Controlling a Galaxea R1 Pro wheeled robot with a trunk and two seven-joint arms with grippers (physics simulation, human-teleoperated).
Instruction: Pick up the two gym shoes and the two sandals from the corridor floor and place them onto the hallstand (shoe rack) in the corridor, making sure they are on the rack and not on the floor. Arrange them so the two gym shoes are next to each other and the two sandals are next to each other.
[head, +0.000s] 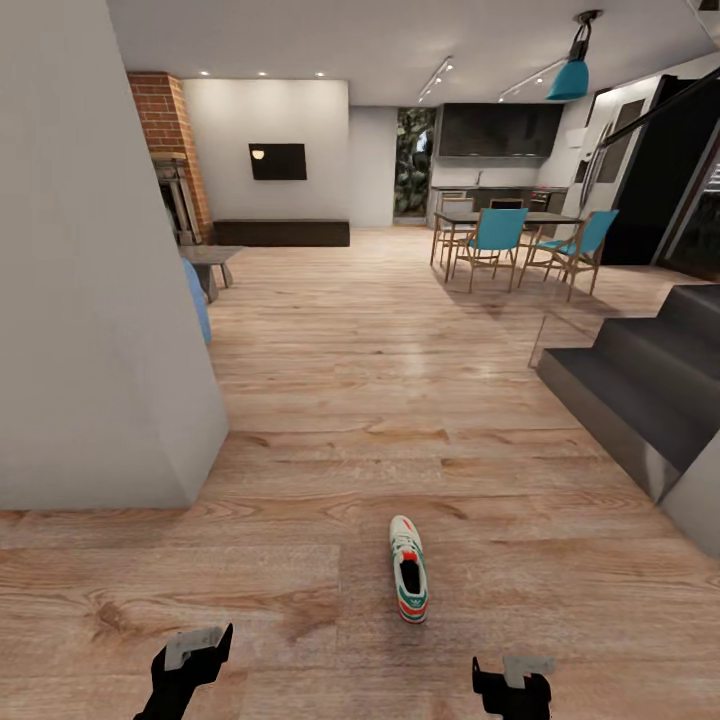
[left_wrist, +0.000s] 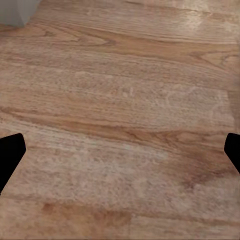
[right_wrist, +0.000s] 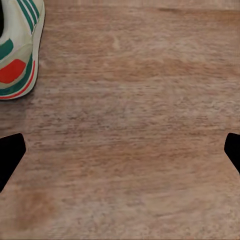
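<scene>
Corridor floor (head: 300, 420) | gym shoe (head: 409, 583) — cropped in right wrist view | both fingers (left_wrist: 10, 152) spread — empty

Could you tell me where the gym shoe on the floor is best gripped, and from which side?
Probably from above, across the gym shoe's narrow midsection. It stands upright on its sole, heel toward the robot, and the open right pincer is nearer.

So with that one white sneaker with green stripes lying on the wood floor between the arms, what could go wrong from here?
1. The white, green-striped gym shoe lies apart from both the left gripper and the right gripper; a grab from here would likely close on bare wood-plank floor.
2. In the right wrist view the shoe's red heel sits off to one side, so a straight descent could clip it and shove it away.
</scene>
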